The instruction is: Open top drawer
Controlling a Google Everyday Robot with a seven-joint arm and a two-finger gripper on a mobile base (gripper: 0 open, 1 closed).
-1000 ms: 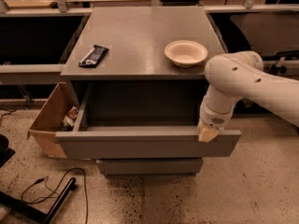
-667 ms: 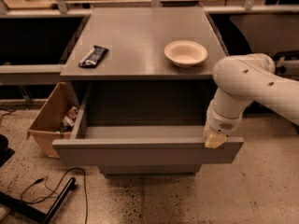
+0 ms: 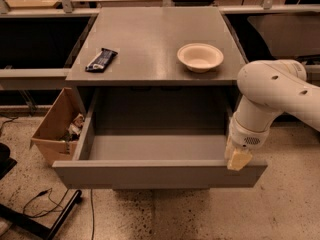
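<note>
The top drawer [image 3: 160,173] is a wide grey box with a plain flat front. It stands pulled far out of the grey cabinet [image 3: 155,44], and its inside looks empty. My gripper [image 3: 237,156] hangs from the white arm at the drawer's front right corner, its yellowish tip resting on the top edge of the drawer front. A narrower grey front below is mostly hidden under the open drawer.
A white bowl [image 3: 200,57] and a dark snack bar [image 3: 101,60] lie on the cabinet top. An open cardboard box [image 3: 56,129] with items stands on the floor at the left. A dark chair base and cables [image 3: 40,214] lie at the lower left.
The drawer has slid further out toward the camera. My gripper moved with its front right corner, lower and nearer.
</note>
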